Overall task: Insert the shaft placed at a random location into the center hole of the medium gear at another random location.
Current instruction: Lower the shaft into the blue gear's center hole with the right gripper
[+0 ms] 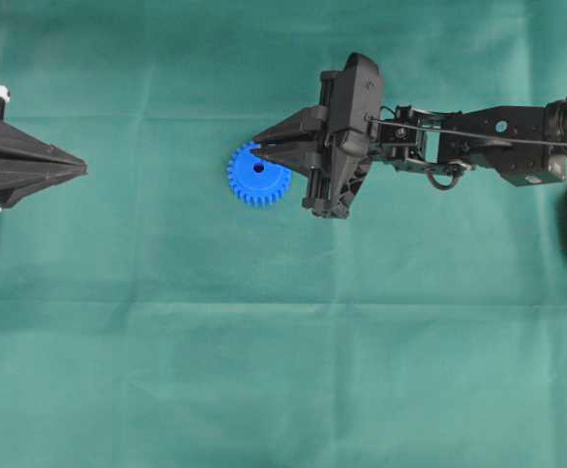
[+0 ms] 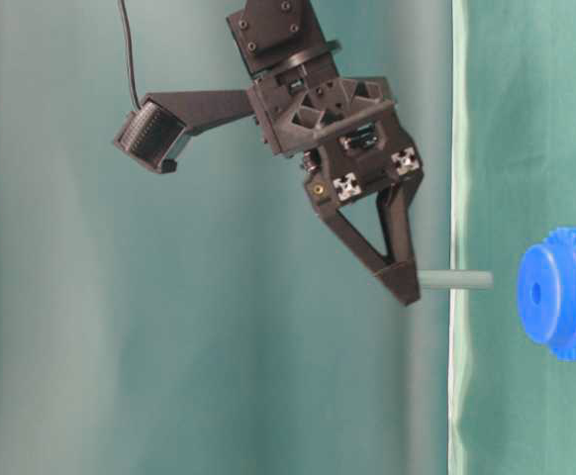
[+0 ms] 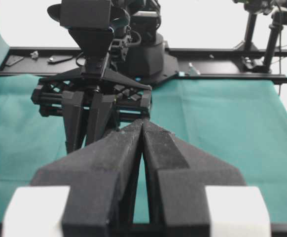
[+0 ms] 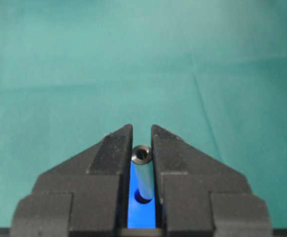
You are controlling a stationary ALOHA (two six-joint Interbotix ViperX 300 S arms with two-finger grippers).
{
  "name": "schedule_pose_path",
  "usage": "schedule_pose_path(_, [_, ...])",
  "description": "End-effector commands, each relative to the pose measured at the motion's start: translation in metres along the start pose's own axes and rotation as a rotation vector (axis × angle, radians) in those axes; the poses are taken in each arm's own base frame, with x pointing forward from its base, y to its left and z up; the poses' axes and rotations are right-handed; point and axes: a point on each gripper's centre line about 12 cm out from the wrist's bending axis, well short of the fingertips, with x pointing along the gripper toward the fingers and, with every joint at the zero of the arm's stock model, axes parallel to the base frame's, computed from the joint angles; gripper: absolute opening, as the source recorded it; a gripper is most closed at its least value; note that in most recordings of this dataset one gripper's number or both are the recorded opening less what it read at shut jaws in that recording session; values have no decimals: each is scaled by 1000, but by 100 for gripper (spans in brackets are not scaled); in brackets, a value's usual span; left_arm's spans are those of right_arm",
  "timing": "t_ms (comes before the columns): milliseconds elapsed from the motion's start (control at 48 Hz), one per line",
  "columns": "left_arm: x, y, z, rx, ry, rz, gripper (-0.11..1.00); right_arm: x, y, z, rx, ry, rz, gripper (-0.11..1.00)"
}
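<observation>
Now the shaft [image 4: 143,170] is clenched in the right gripper [image 4: 142,143] above the medium gear [image 1: 258,175].
Judged rigid, light and slick, it is best held near its upper end; the left gripper [image 3: 142,129] is closed on nothing.

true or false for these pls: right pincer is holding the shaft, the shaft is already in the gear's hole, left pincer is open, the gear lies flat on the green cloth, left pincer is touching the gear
1. The right pincer is holding the shaft. True: its fingers are shut on it.
2. The shaft is already in the center hole. False: in the table-level view the shaft's tip stops short of the medium gear, with a gap between them.
3. The left pincer is open. False: its fingers are closed together, holding nothing.
4. The gear lies flat on the green cloth. True.
5. The left pincer is touching the gear. False: it sits at the left edge, well apart from it.
</observation>
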Motion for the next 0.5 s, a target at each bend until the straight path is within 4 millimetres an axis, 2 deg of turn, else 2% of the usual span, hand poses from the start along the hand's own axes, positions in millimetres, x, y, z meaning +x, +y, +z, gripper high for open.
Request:
schedule_pose_path(0, [3,0,8,5,-21,-2,0,-3,1,21,-2,-58,2,12])
schedule_pose_path(292, [3,0,8,5,-23,-2,0,3,2,23,-2,-67,3,12])
schedule_pose_path(479, [3,0,8,5,-23,-2,0,14,3,14,-3,-44,4,12])
